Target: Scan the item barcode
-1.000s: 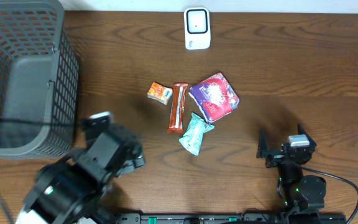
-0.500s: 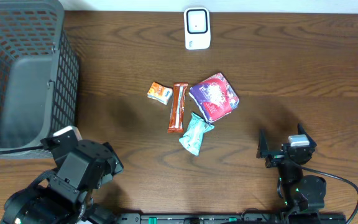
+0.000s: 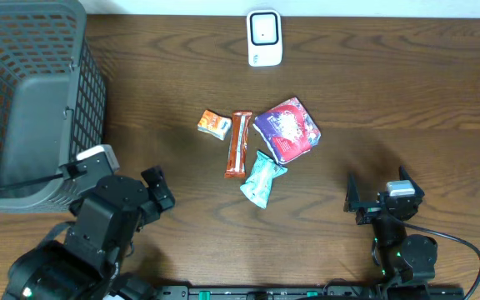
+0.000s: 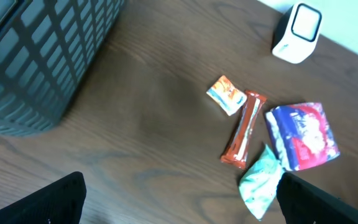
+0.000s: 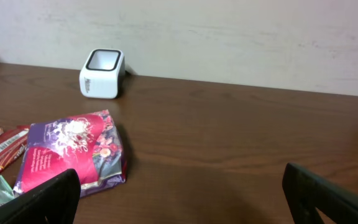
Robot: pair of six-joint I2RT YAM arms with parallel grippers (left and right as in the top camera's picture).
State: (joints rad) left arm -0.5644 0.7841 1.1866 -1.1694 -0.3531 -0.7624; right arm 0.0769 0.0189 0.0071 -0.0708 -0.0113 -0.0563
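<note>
Plainly, both claws are released and hold nothing. The left gripper [image 4: 180, 186] sits at the lower left of the overhead view with its dark fingers [image 4: 58, 202] spread wide, showing as black wedges in the bottom corners of its own wrist view. The right gripper [image 3: 379, 196] sits at the lower right of the overhead view, well apart from the goods, and its jaws are just as wide apart. The things to be scanned lie in a loose cluster near the middle of the dark brown wooden table [image 3: 407, 92], none of them touched by either arm. There is a small orange-and-white packet [image 3: 214, 124] at the cluster's left. Just beside it is a long reddish-brown snack bar wrapper [image 3: 238, 144] lying nearly upright in the frame. A glossy purple pouch with pink print [image 3: 287, 129] is at the right, and a crinkled mint-green sachet [image 3: 262, 179] is below it. The green sachet seems to touch the lower edge of the purple pouch, though the overhead view is too coarse to be sure. No barcode can be made out on any of them. The small white box-shaped barcode scanner [image 3: 264, 37] stands at the top centre of the overhead view, against the far edge of the table and well apart from the cluster. In the right wrist view it appears in the upper left with its dark-rimmed window facing up. A grey plastic lattice basket [image 3: 23, 100] fills the upper left corner of the overhead view, just above the left arm.
</note>
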